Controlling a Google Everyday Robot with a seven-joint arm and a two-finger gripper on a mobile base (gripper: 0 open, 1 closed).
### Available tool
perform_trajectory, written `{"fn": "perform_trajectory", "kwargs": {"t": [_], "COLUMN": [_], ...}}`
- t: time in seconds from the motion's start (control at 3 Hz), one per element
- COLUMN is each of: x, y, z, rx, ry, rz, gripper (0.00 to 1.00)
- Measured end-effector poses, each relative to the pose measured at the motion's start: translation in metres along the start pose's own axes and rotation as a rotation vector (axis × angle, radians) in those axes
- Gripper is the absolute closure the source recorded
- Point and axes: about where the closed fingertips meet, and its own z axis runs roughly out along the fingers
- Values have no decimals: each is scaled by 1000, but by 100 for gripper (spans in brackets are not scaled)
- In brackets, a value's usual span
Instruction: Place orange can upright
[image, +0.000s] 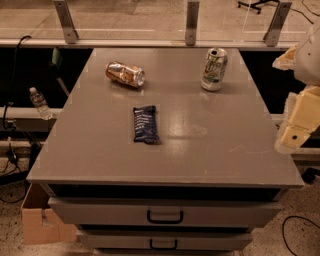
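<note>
Presently, items are recorded starting farthest from the gripper (296, 131) and working toward it. Farthest off, beyond the table's opposite side and below its surface, a clear water bottle (39, 102) rests on a ledge. A cardboard box (37, 220) sits on the floor by the cabinet's lower corner. On the grey table top (225, 150), the orange can (125, 74) lies on its side, not upright. It is in the far part of the surface, well apart from the gripper and across the table from it, with its silver end turned toward the gripper's side. Nearer the gripper and closer to the front edge, a dark blue snack wrapper (146, 124) lies flat, apart from both cans. Nearer still, a white and green can (214, 69) stands upright toward the far edge. The gripper itself hangs just off the table's side edge, clear of all three items. It is spread wide open. Two drawers (165, 212) front the cabinet below.
</note>
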Motion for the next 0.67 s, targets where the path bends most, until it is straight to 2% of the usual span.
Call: {"fn": "perform_trajectory", "kwargs": {"t": [0.33, 0.67], "x": [0, -34], "y": [0, -15], "z": [0, 5], "rx": [0, 16], "ry": [0, -44], "rz": [0, -67], "gripper": [0, 0]}}
